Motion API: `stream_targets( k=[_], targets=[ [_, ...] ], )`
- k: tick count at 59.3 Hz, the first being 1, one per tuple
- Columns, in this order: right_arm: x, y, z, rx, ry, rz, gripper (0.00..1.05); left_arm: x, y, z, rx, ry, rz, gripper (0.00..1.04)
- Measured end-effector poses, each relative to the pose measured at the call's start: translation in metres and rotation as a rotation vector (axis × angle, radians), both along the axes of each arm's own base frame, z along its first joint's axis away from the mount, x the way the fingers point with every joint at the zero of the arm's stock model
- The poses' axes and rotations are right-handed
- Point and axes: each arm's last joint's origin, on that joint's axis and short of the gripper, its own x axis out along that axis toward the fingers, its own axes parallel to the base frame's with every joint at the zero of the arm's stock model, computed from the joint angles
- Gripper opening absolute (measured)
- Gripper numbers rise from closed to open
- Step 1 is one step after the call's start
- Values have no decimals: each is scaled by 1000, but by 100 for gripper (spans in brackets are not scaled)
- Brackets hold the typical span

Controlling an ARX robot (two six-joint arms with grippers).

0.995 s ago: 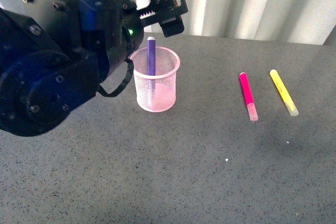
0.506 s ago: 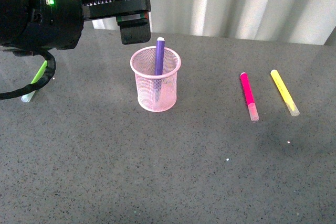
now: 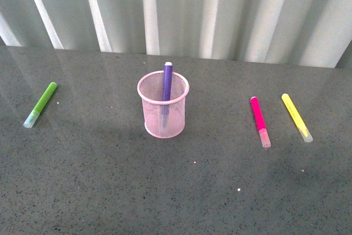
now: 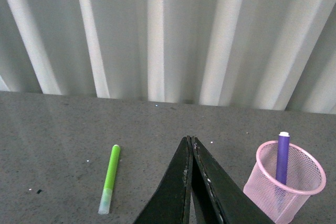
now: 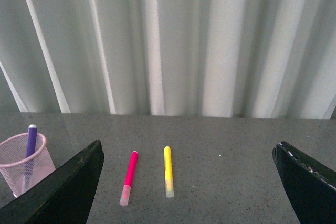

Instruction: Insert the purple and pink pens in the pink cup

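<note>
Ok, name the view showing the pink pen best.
Front view: the pink pen shows whole and sharp from above. The right wrist view has it whole but softer. The left wrist view misses it.

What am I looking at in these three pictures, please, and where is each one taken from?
This is a two-armed robot at a grey table. The front picture is from a camera on its body; neither arm shows there. The other two come from wrist cameras. The left pincer is shut and empty; the right pincer is wide open, also empty. The purple pen stands in the pink cup. The pink pen, a yellow marker and a green marker lie flat on the table.
</note>
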Motion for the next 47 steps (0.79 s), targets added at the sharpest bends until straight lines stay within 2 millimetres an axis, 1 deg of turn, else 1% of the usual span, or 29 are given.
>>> stream_targets(
  k=[10,17,24,27,32,47],
  targets=[
    [0,0,0,0,0,0,98,-22,13,-1,4,6,7,4],
    [0,0,0,0,0,0,98,-35,18,0,4,4,3,4],
    [0,0,0,0,0,0,98,-44,22,0,3,4,7,4],
    [0,0,0,0,0,0,98,-49,28,0,3,4,-14,4],
    [0,0,0,0,0,0,98,-55,33,1,3,2,8,4],
    [0,0,0,0,0,0,98,-67,34,7,2,-17,10,4]
  ],
)
